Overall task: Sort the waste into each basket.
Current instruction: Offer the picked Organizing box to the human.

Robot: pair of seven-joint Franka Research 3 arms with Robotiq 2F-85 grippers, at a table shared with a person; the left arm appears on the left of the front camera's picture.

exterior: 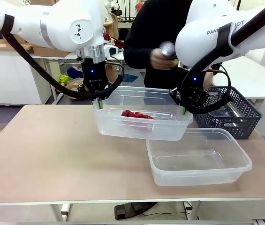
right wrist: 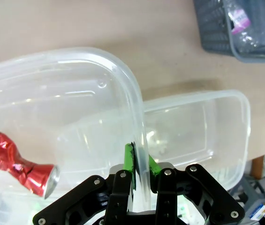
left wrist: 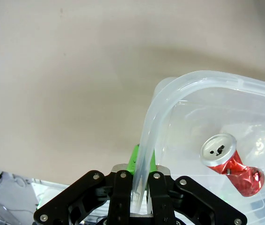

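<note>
nearest the camera, near clear tub (exterior: 202,177) stands on the bench (exterior: 52,150), right of centre. far clear tub (exterior: 123,129) is held behind and to its left; its near right corner overlaps the near tub's far left corner. it is lifted clear of the bench.

contents of far tub: one crushed red can (exterior: 137,115), lying on its side on the floor of the tub, silver end showing in the wrist views.

left claw (exterior: 100,104): clenched on the far tub's left rim, green pads either side of the wall. right claw (exterior: 184,110): clenched on the same tub's right rim, likewise pinching the wall.

dark lattice basket (exterior: 245,117) stands on the bench at far right, just beside the right claw, apart from both tubs.

person's hand (exterior: 159,58) is raised beyond the far tub, holding a silvery item (exterior: 168,47), blurred.
</note>
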